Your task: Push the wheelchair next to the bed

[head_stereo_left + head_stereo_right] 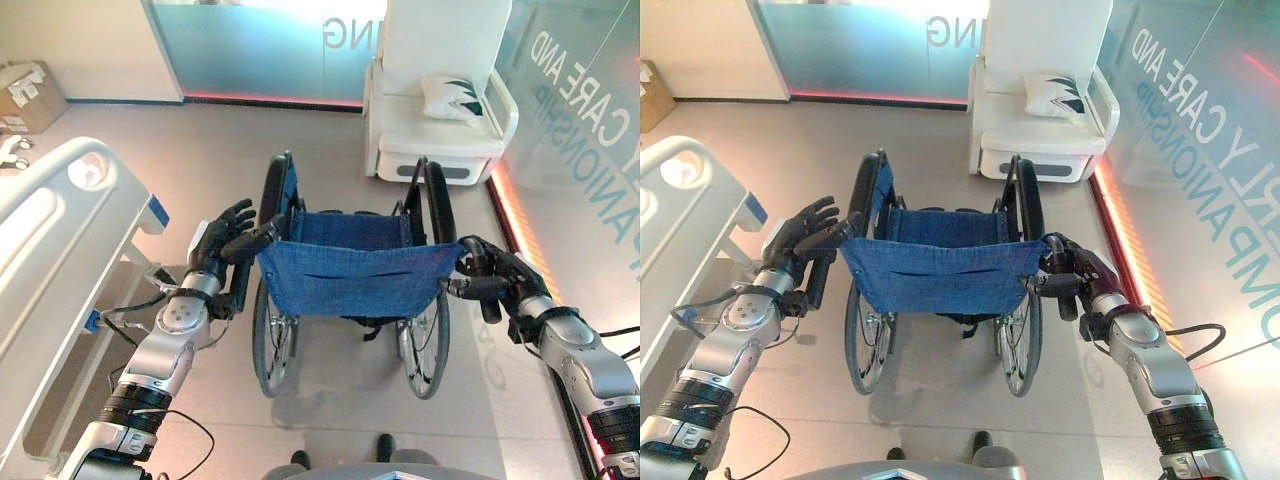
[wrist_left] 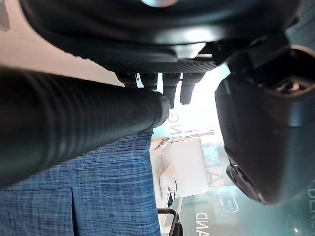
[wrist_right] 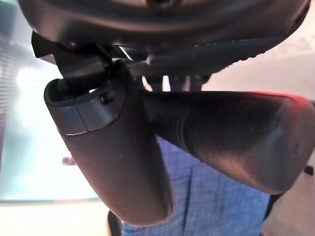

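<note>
A wheelchair [image 1: 350, 275] with a blue cloth back and black wheels stands mid-floor, its back towards me. The white bed [image 1: 60, 230] runs along the left, its foot end close to the chair's left wheel. My left hand [image 1: 215, 245] rests against the left push handle [image 2: 74, 123]; its fingers point up straight, with the ribbed grip lying across the palm between fingers and thumb. My right hand [image 1: 490, 270] is open at the right push handle [image 3: 231, 142], fingers and thumb not closed round it.
A white armchair [image 1: 430, 100] with a cushion stands just beyond the wheelchair at the back right. A glass wall [image 1: 580, 150] with a lit base strip runs along the right. A cardboard box [image 1: 30, 95] sits at the back left. Open floor lies between bed and chair.
</note>
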Available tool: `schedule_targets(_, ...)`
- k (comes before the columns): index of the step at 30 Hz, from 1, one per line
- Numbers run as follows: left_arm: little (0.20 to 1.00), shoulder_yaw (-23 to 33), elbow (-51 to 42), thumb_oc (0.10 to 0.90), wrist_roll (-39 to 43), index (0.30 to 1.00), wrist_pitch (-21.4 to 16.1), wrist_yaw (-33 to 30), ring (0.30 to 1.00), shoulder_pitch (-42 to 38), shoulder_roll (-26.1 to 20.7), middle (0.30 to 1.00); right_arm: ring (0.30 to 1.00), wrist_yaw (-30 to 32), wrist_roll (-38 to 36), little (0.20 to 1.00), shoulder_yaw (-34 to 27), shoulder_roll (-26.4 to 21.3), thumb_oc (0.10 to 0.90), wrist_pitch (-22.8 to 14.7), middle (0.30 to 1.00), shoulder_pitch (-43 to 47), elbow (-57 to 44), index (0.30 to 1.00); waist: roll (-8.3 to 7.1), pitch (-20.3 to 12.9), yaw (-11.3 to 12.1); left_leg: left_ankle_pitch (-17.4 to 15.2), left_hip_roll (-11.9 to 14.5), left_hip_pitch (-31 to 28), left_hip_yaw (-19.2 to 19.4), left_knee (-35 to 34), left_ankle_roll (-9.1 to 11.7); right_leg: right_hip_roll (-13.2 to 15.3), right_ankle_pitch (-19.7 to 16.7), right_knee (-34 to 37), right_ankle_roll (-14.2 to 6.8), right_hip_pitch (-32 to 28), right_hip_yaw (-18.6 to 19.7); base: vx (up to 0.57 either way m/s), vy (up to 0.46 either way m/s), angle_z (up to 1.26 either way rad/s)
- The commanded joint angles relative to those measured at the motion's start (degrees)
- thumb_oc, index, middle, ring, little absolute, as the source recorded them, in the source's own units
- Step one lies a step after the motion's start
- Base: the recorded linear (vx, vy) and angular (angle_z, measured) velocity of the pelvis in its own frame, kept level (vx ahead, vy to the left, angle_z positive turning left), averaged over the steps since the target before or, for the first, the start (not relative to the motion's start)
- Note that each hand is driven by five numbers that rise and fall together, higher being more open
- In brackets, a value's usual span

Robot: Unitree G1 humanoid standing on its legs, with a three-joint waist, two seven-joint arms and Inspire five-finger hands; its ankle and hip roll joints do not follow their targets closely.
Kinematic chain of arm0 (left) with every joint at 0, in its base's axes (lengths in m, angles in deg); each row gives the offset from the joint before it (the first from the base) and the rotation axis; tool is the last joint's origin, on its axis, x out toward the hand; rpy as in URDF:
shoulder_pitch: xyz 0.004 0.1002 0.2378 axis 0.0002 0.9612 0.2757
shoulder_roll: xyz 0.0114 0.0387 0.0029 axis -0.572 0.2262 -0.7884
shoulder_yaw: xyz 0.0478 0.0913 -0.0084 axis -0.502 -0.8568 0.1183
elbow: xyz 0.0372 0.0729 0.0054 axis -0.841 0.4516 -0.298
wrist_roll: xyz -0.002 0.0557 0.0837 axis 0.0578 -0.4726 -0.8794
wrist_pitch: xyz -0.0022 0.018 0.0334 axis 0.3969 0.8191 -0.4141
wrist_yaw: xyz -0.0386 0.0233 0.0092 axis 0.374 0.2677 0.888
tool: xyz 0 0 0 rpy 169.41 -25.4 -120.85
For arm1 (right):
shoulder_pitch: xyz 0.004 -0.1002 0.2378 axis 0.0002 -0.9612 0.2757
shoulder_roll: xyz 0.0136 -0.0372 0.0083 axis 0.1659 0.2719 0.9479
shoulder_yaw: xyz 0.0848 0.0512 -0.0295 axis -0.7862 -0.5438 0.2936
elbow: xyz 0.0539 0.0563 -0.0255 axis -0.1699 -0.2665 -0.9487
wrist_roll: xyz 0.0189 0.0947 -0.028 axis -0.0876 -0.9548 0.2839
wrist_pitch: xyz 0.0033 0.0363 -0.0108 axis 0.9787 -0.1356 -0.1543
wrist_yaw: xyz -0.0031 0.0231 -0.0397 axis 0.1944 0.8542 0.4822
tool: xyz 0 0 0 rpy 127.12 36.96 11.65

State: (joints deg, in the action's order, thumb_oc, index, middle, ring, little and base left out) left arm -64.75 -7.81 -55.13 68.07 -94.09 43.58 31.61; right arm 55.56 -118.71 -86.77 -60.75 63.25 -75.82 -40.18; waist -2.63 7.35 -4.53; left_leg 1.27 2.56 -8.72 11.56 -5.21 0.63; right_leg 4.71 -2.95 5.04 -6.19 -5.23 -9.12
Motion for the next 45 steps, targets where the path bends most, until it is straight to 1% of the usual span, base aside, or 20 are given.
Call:
schedule_targets(1,0.9,3.7,-0.5,0.8,0.8,0.9,-8.6,-1.5,0.9,-5.3,-3.2,0.9,0.9,1.3,1.8,0.9,-3.1,-6.1,0.8,-2.1,0.9,2.1,-2.3,0.9,0.79,-2.0,-0.4,-2.6,-2.6,1.5,3.1,0.6,-0.3,-2.4,4.2,-6.4,-0.6,1.8,-1.0,0.0,-0.001,-0.05)
schedule_targets(4,0.9,4.0,-0.4,0.8,0.9,0.9,-8.7,-1.8,0.9,-5.1,-3.3,0.9,0.9,2.3,0.2,0.9,-4.6,-6.8,0.8,-1.4,0.9,2.2,-3.3,0.9,0.79,-1.9,-0.6,-2.8,-2.6,1.4,3.1,0.6,-0.3,-2.5,4.3,-6.5,-0.6,1.8,-0.8,0.0,0.001,-0.03)
schedule_targets(6,0.9,4.4,-0.5,0.8,0.9,0.9,-8.6,-1.8,0.9,-4.9,-3.3,0.9,0.9,2.1,-1.7,0.9,-5.6,-6.8,0.8,-1.1,0.9,1.8,-3.7,0.9,0.77,-1.9,-0.8,-2.8,-2.5,1.4,3.2,0.6,-0.3,-2.4,4.3,-6.6,-0.6,1.9,-0.7,0.0,0.003,-0.02)
schedule_targets(8,0.9,4.4,-0.6,0.8,1.0,0.9,-8.5,-1.8,0.9,-4.8,-3.4,0.9,0.9,2.0,-2.1,0.9,-5.9,-6.7,0.8,-1.0,0.9,1.5,-3.9,0.9,0.75,-1.9,-0.8,-2.8,-2.5,1.5,3.3,0.7,-0.3,-2.4,4.4,-6.6,-0.6,2.0,-0.7,0.0,0.0,0.0)
schedule_targets(11,0.9,5.2,-0.4,0.8,1.2,0.9,-9.0,-1.4,0.9,-4.1,-3.2,0.9,0.9,1.8,-3.5,0.9,-7.1,-6.1,0.8,0.1,0.9,-0.7,-4.2,0.9,0.76,-2.0,-1.2,-2.8,-2.5,1.5,3.5,0.7,-0.5,-2.5,4.4,-6.9,-0.6,2.3,-0.4,0.0,0.0,0.0)
schedule_targets(15,0.9,5.3,-0.1,0.8,1.3,0.9,-9.4,-1.5,0.9,-3.8,-2.9,0.9,0.9,4.0,-5.9,0.9,-7.9,-4.8,0.8,-0.4,0.9,-2.0,-3.2,0.9,0.77,-2.1,-1.5,-2.9,-2.5,1.5,3.7,0.7,-0.6,-2.6,4.4,-6.9,-0.6,2.4,-0.2,0.0,0.0,0.0)
schedule_targets(18,0.9,5.2,-0.2,0.8,1.1,0.9,-9.6,-1.8,0.9,-3.4,-2.5,0.9,0.9,6.8,-10.0,0.9,-8.9,-2.5,0.8,-1.9,0.9,-3.2,-2.8,0.9,0.81,-2.0,-1.9,-3.0,-2.5,1.4,4.0,0.8,-0.8,-2.6,4.4,-7.0,-0.6,2.5,0.1,0.0,0.025,0.0)
schedule_targets(19,0.9,5.1,-0.2,0.8,1.2,0.9,-9.6,-2.1,0.9,-3.5,-2.2,0.9,0.9,8.0,-13.0,0.9,-9.3,-0.9,0.8,-2.9,0.9,-3.5,-2.9,0.9,0.91,-1.8,-2.1,-3.0,-2.5,1.4,4.2,0.8,-0.9,-2.7,4.3,-7.1,-0.7,2.7,0.3,-0.01,0.034,-0.02)
schedule_targets(20,0.9,5.0,-0.2,0.8,1.2,0.9,-9.5,-2.2,0.9,-3.5,-2.3,0.9,0.9,8.1,-13.0,0.9,-9.3,-0.9,0.8,-2.9,0.9,-3.6,-2.9,0.9,0.89,-1.8,-2.1,-3.0,-2.5,1.4,4.2,0.8,-0.9,-2.7,4.4,-7.1,-0.7,2.7,0.4,-0.01,0.041,-0.04)
schedule_targets(22,0.9,4.7,-0.4,0.8,1.1,0.9,-9.4,-2.8,0.9,-3.7,-1.7,0.9,0.9,10.0,-16.6,0.9,-9.6,1.1,0.8,-4.4,0.9,-3.8,-3.3,0.9,1.02,-1.7,-2.4,-3.1,-2.6,1.5,4.4,0.8,-1.0,-2.7,4.3,-7.2,-0.7,2.9,0.7,-0.01,0.041,-0.06)
schedule_targets(23,0.9,4.8,0.0,0.8,0.9,0.9,-9.6,-2.7,0.9,-3.6,-1.3,0.9,0.9,11.4,-19.1,0.9,-9.9,2.8,0.8,-5.9,0.9,-4.1,-3.4,0.9,1.11,-1.8,-2.5,-3.1,-2.7,1.5,4.6,0.9,-1.1,-2.7,4.3,-7.2,-0.8,3.0,0.9,-0.01,0.041,-0.06)
schedule_targets(26,0.9,4.5,0.2,0.8,0.8,0.9,-9.7,-3.1,0.9,-3.7,-0.9,0.9,0.9,12.5,-21.7,0.9,-10.4,4.7,0.8,-7.3,0.9,-4.4,-3.8,0.9,1.24,-1.8,-2.8,-3.2,-2.7,1.5,4.8,0.9,-1.2,-2.6,4.2,-7.2,-0.9,3.2,1.1,-0.01,0.042,-0.06)
schedule_targets(29,0.9,4.5,0.2,0.8,1.0,0.9,-9.7,-3.3,0.9,-3.6,-0.8,0.9,0.9,12.7,-21.0,0.9,-10.9,5.7,0.8,-7.9,0.9,-4.8,-4.4,0.9,1.35,-1.9,-3.0,-3.3,-2.9,1.5,5.0,0.8,-1.3,-2.6,4.0,-7.2,-1.0,3.5,1.5,0.0,0.04,-0.09)
schedule_targets(34,0.9,4.5,0.1,0.8,1.5,0.9,-9.3,-3.6,0.9,-3.8,-0.8,0.9,0.9,10.9,-19.7,0.9,-10.8,5.1,0.8,-6.6,0.9,-4.9,-4.9,0.9,1.21,-2.1,-3.0,-3.4,-3.0,1.6,5.3,0.9,-1.5,-2.4,3.8,-7.2,-1.2,3.8,1.7,0.0,0.019,-0.04)
schedule_targets(36,0.9,4.3,-0.2,0.8,1.5,0.9,-8.8,-3.6,0.9,-4.0,-0.9,0.9,0.9,9.6,-18.6,0.9,-10.2,4.4,0.8,-6.4,0.9,-5.0,-5.4,0.9,1.06,-2.1,-3.0,-3.4,-3.1,1.7,5.3,1.0,-1.6,-2.4,3.7,-7.3,-1.3,4.1,1.7,0.0,0.0,0.0)
schedule_targets(42,0.9,4.1,-0.3,0.8,2.0,0.9,-9.2,-3.6,0.9,-3.7,-1.2,0.9,0.9,6.2,-16.0,0.9,-8.8,2.4,0.8,-5.3,0.9,-5.3,-6.7,0.9,0.76,-1.9,-2.8,-3.3,-3.2,2.0,5.3,1.0,-1.7,-2.3,3.6,-7.5,-1.3,4.4,1.7,0.0,0.0,0.0)
schedule_targets(45,0.9,4.1,-0.4,0.8,2.0,0.9,-9.4,-3.7,0.9,-3.4,-1.3,0.9,0.9,3.8,-13.3,0.9,-8.2,0.7,0.8,-4.7,0.9,-5.2,-7.5,0.9,0.64,-1.9,-2.7,-3.3,-3.2,2.0,5.2,1.0,-1.7,-2.4,3.6,-7.6,-1.4,4.5,1.8,0.0,0.0,0.0)
